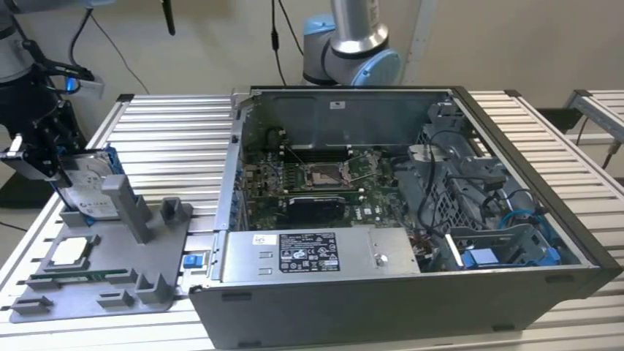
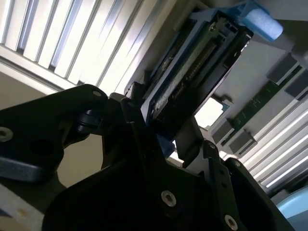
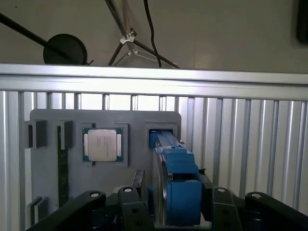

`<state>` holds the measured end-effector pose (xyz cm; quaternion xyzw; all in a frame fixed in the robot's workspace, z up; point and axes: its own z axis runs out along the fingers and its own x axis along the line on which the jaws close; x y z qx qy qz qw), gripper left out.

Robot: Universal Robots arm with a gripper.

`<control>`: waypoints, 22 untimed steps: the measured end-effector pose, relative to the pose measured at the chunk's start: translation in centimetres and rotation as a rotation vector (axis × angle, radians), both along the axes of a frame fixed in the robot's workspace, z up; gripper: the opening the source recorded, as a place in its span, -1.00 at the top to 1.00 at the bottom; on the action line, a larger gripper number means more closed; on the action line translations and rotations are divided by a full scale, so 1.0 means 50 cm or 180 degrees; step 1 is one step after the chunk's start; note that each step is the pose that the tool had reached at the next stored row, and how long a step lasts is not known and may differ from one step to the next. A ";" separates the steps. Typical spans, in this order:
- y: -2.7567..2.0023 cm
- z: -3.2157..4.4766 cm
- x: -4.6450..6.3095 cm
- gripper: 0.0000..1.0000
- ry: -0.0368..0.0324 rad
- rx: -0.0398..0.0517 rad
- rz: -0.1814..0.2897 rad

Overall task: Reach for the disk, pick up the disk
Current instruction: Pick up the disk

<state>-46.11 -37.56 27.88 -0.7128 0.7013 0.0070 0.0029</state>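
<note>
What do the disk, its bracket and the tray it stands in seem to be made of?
The disk: metal casing, likely; silver-grey sheen, white paper-like label. Its bracket: plastic, by the look; uniform bright blue, matte. The tray: probably plastic; flat grey, dull, moulded posts.

Exterior view high, wide — both wrist views close, sharing disk point(image 2: 192, 72) point(image 3: 175, 168).

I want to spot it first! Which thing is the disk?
Find the big open computer case, then the grey tray at the exterior view's left. The disk stands on edge there, silver with a white label and blue frame, unlike the small square chip lying flat.
</note>
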 end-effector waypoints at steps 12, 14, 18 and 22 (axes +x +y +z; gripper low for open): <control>0.0000 -0.008 0.000 -1.00 -0.0012 0.0057 0.0000; 0.0000 -0.008 0.000 -1.00 -0.0012 0.0059 0.0000; 0.0000 -0.010 0.000 -1.00 -0.0012 0.0065 0.0000; 0.0000 -0.010 0.000 1.00 -0.0012 0.0066 0.0000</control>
